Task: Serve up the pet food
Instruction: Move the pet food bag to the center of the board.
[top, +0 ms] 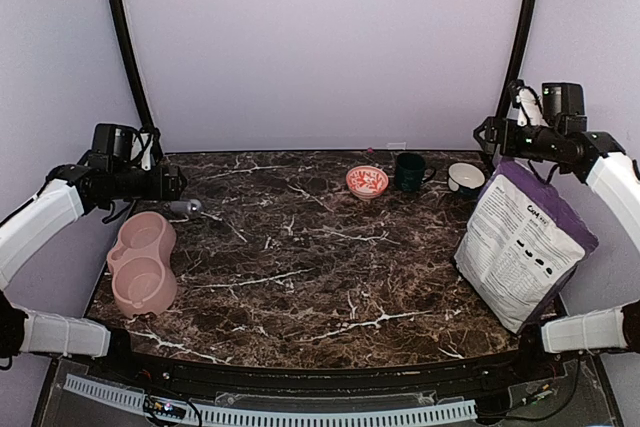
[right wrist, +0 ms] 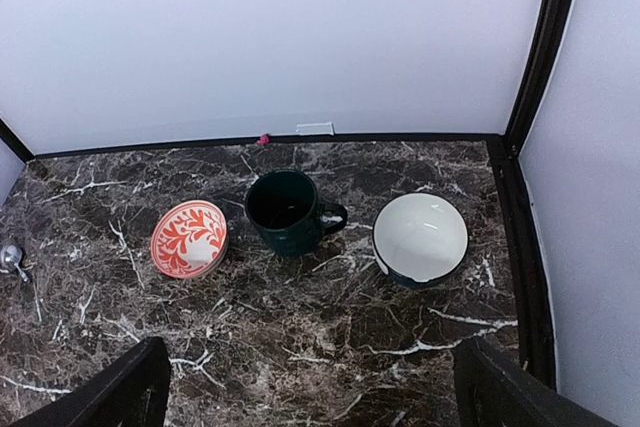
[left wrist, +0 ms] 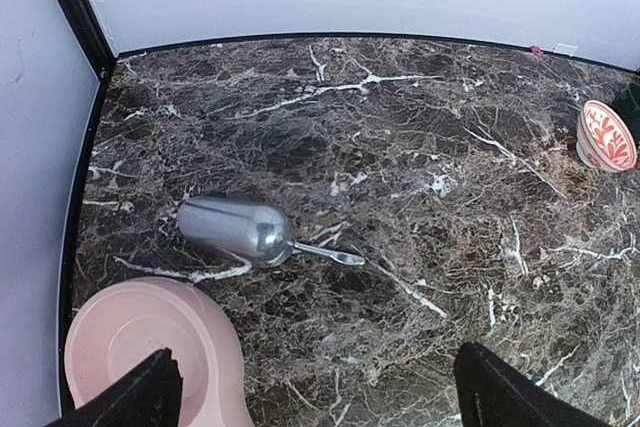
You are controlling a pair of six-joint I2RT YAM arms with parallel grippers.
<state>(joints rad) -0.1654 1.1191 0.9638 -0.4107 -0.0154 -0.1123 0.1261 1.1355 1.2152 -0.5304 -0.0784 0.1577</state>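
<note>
Left gripper (top: 176,184) hangs wide open and empty over the table's (top: 320,287) far-left corner, forearm raised, wrist turned inward above the scoop (top: 186,207). The pink bowl (top: 143,262) sits just nearer me. Right gripper (top: 490,134), equally wide and empty, is held high at the far right, behind the upright bag (top: 522,245).

From my left wrist, both fingers (left wrist: 135,397) are spread. The scoop lies on the table beyond them, and the pink bowl sits under the left one.

From my right wrist, the fingers (right wrist: 130,387) frame the red bowl (right wrist: 189,239), mug (right wrist: 288,211) and white bowl (right wrist: 420,238), which stand in a row.

I cannot tell from these views where the pet food is.
</note>
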